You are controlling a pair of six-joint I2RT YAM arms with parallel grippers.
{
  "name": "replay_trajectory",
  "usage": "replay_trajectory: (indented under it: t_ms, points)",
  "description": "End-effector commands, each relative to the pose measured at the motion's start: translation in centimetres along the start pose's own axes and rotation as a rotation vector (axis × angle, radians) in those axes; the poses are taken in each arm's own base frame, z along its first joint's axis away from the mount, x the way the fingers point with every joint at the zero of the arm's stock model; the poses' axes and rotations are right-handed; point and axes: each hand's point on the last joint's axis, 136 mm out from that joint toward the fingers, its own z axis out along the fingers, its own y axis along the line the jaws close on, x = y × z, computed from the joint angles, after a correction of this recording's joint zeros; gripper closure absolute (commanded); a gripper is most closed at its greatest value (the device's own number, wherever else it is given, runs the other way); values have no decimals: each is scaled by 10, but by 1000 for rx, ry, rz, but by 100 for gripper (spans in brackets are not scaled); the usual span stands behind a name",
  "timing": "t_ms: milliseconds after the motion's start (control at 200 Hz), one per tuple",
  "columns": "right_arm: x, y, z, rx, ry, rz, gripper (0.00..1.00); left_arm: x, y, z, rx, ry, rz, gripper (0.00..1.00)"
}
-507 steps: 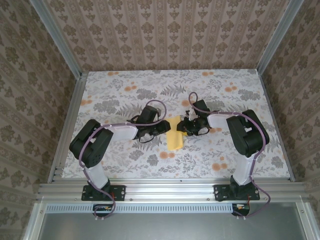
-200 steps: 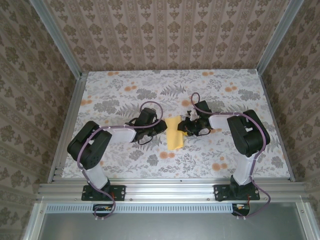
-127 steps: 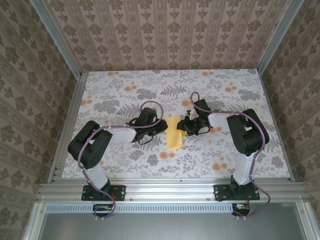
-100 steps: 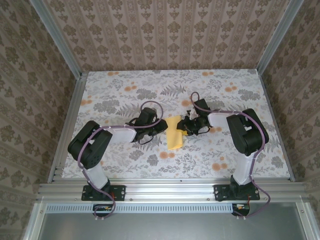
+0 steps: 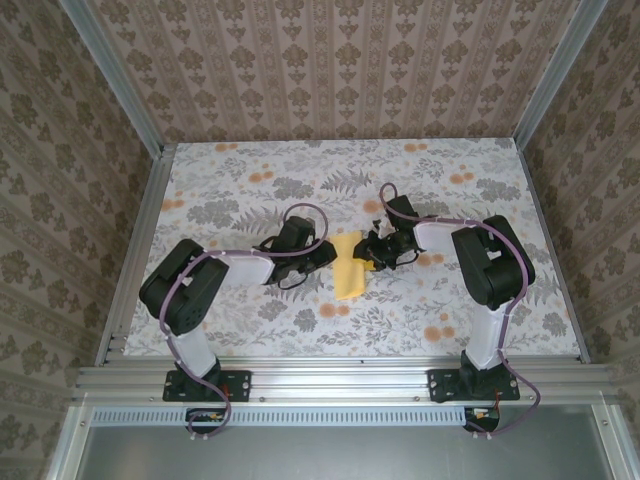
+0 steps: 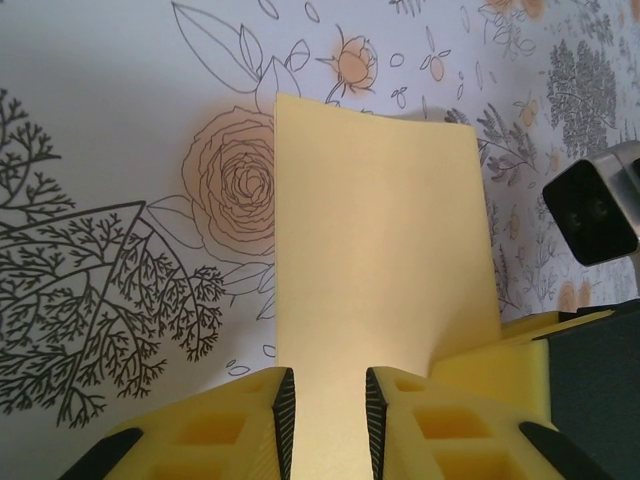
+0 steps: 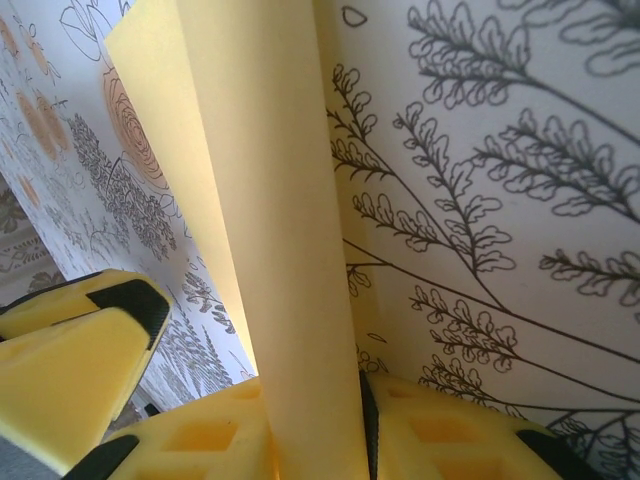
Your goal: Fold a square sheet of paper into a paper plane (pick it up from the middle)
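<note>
Grip: left gripper (image 6: 328,412) is part open over the sheet of paper (image 6: 380,230), with nothing between the jaws. Right gripper (image 7: 312,430) pinches the right long edge. The sheet is folded into a narrow strip and sits mid-worktop, directly between the two grippers. Its long axis runs near to far, and both grippers are at its far half. Neither arm is nearer, so the next crease likely needs both. Worktop (image 5: 470,290) is flat with a floral print and has open surface all round the strip. Patterned walls (image 5: 330,70) and frame rails (image 5: 135,260) are well apart from the work
</note>
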Motion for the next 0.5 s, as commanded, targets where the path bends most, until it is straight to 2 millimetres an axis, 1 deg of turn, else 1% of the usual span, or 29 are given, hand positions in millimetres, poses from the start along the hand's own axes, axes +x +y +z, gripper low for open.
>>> replay_trajectory:
  t_ms: [0,260,365,495]
  points:
    - [17,-124,12,432,-6,161,71,-4,-19,5,58,8,6,73]
    - [17,-125,13,436,-4,162,71,4,-29,16,88,54,27,78]
    - [18,-125,13,436,-4,163,71,7,-25,19,70,66,23,79]
    - [17,-125,13,436,-4,162,71,11,-15,21,25,80,15,82]
